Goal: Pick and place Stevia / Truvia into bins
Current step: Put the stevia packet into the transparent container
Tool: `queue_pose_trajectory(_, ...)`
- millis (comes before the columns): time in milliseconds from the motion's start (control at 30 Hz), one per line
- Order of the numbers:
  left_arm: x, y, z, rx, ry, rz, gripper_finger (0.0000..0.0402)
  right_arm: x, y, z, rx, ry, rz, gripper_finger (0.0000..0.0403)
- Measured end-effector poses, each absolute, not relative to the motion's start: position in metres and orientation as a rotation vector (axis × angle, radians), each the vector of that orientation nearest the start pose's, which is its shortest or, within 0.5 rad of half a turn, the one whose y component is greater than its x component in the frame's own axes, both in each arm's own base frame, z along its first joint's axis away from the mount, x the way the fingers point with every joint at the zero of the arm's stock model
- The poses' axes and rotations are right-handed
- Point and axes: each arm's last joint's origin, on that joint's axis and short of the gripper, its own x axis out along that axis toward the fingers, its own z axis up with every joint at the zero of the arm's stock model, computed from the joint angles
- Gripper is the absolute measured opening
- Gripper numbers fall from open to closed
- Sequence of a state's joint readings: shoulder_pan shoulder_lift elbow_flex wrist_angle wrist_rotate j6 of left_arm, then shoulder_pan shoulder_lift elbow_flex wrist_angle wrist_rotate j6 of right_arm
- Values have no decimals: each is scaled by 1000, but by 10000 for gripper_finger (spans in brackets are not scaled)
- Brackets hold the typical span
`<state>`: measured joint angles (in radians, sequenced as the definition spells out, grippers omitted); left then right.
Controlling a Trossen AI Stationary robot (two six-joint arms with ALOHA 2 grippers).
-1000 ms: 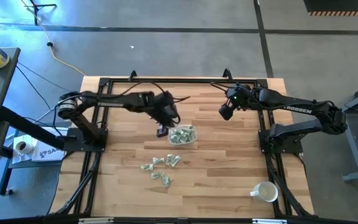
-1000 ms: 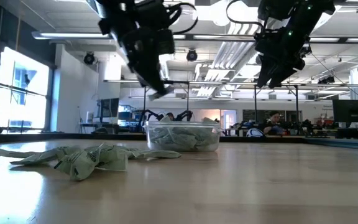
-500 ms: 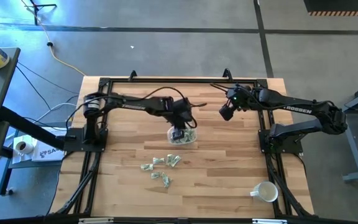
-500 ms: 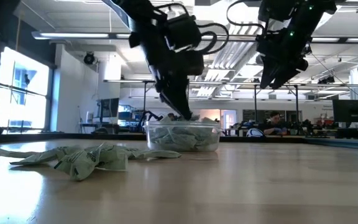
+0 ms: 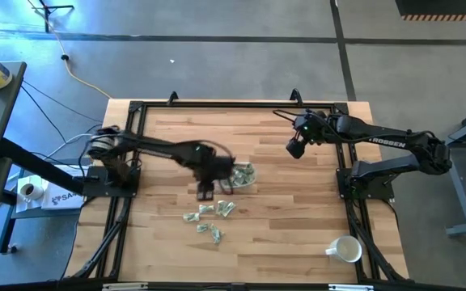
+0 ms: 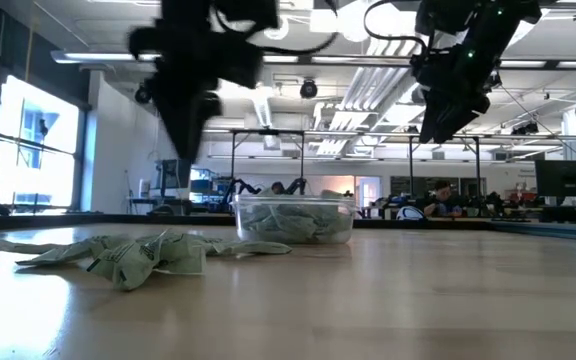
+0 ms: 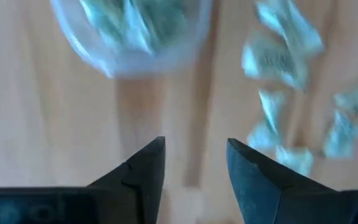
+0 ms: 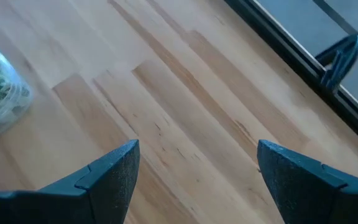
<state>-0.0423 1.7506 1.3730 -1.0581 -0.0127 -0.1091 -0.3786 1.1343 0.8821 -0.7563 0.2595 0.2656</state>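
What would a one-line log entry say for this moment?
left gripper: open, empty, beside bin | right gripper: open, waiting | packets: loose on table

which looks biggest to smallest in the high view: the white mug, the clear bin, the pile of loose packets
1. Pile of loose packets: spread widest across the table.
2. Clear bin and white mug: these look about alike, and the left arm covers part of the bin, so I would not rank them.
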Motion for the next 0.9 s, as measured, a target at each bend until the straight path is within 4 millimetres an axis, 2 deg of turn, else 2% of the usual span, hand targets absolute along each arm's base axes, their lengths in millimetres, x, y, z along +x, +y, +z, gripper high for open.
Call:
queue_pose_trajectory(67, 312, -29, 237, -74, 1447, 63, 191, 195, -85, 259, 279, 940, -695, 314)
queue_pose_trajectory(167, 287, -53, 249, -116, 1379, 60, 168, 196, -84, 260, 252, 937, -660, 314)
queue_pose_trajectory(233, 273, -70, 250, -125, 1343, 32, 154, 198, -84, 260, 231, 934, -644, 314)
queue_pose_trajectory(367, 252, -100, 234, -107, 1293, -52, 138, 199, -83, 261, 204, 935, -616, 314)
queue_pose_trajectory(500, 241, -118, 209, -90, 1272, -74, 146, 200, -82, 261, 196, 935, -583, 314)
queue_pose_trajectory(600, 237, -121, 197, -51, 1233, -45, 166, 200, -82, 261, 194, 933, -569, 314)
queue_pose_trajectory(767, 236, -112, 188, -18, 1233, -8, 211, 200, -82, 261, 194, 934, -566, 314)
queue_pose_trajectory(900, 236, -103, 173, -100, 1252, -72, 226, 200, -82, 261, 194, 934, -569, 314)
